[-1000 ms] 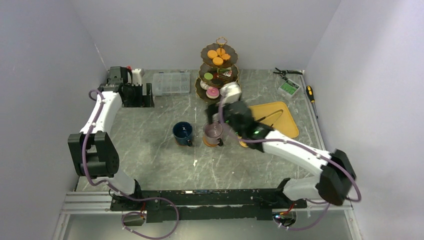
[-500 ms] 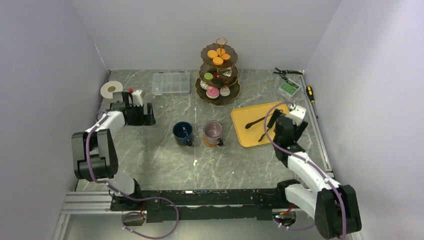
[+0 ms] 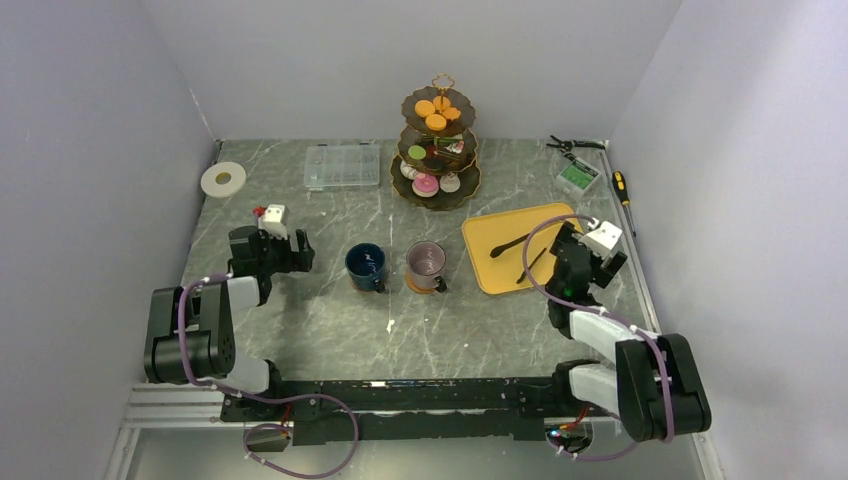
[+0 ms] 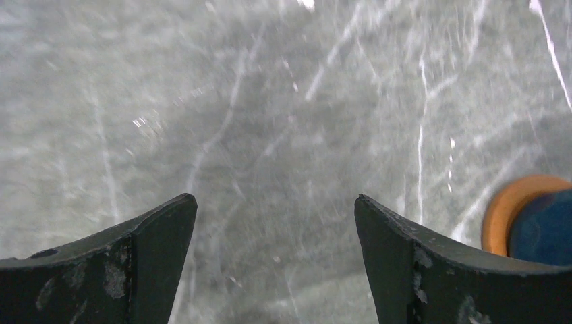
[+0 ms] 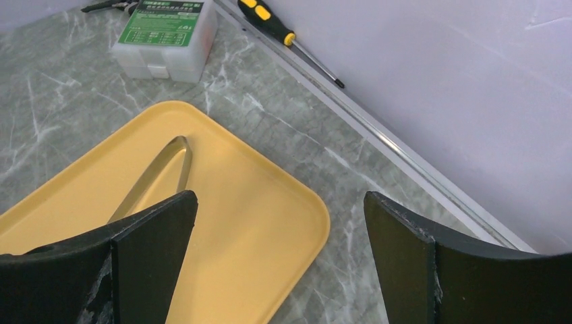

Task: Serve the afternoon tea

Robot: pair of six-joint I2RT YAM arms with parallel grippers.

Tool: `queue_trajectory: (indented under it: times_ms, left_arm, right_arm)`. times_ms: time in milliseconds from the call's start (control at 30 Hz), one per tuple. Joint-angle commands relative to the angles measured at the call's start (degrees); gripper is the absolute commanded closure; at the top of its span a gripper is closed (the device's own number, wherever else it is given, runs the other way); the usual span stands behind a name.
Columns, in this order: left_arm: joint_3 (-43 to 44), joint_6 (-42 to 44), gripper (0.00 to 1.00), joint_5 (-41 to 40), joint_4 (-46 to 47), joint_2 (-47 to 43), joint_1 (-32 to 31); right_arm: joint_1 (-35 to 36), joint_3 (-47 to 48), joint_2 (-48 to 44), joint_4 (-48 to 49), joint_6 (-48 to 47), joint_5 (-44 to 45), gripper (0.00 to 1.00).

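Observation:
The dark three-tier stand (image 3: 440, 150) at the back holds orange macarons (image 3: 437, 112) on top, a green macaron (image 3: 417, 153) in the middle and a pink donut (image 3: 425, 185) below. The navy mug (image 3: 366, 266) and the mauve mug (image 3: 427, 263) stand mid-table, the mauve one on a brown coaster (image 3: 415, 283). My left gripper (image 3: 292, 250) hangs open and empty over bare table left of the navy mug (image 4: 548, 226), which sits on a coaster (image 4: 511, 202). Over the right end of the yellow tray (image 5: 256, 216), my right gripper (image 3: 572, 252) is open and empty.
Metal tongs (image 5: 152, 179) lie on the yellow tray (image 3: 495, 275). A clear compartment box (image 3: 342, 165) and a white tape roll (image 3: 223, 179) sit at the back left. A green-labelled box (image 3: 578, 176), pliers (image 3: 570, 145) and a screwdriver (image 3: 622, 190) lie along the right wall.
My right arm has pulled back from the mauve mug to the tray's right end. My left arm has come down closer to the table. Both grippers stayed open.

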Motion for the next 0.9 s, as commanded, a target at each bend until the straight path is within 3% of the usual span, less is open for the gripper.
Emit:
queue_trajectory:
  times_ms: [0,200,267,400,567,633,700,867]
  left_arm:
    - [-0.9,-1.3,0.06,-3.7,15.6,-0.1,0.0]
    - [-0.7,-2.5,0.06,-7.5,16.7,-0.2,-0.8]
    - [-2.2,-2.8,0.06,-9.0,23.1,2.0,-0.7]
    - [-2.8,-2.2,0.06,-9.2,25.8,4.7,-0.9]
    - [-6.8,-2.2,0.06,-9.2,38.8,10.4,-0.9]
    - [-5.0,-2.2,0.06,-9.1,32.9,9.0,-0.8]
    - [-4.7,-2.2,0.06,-9.3,34.1,10.1,-0.9]
    - [-1.4,-3.0,0.06,-11.3,27.5,10.5,-0.9]
  right_arm:
    - [-0.3,-2.3,2.7,11.6,-1.0,-3.7,0.0]
    - [-0.5,-1.8,7.6,16.4,-2.6,-8.2,0.0]
    - [-0.9,-1.7,9.8,18.9,-2.4,-10.2,0.0]
    - [-1.1,-1.5,15.1,24.2,-2.9,-12.4,0.0]
    - [-2.0,0.1,17.3,23.4,-5.2,-20.0,0.0]
    - [-2.9,-0.9,17.9,24.2,-4.6,-22.3,0.0]
    - [-3.0,-2.7,20.4,31.5,-6.1,-21.7,0.01]
    - [-3.3,-1.0,20.0,26.9,-4.3,-21.5,0.0]
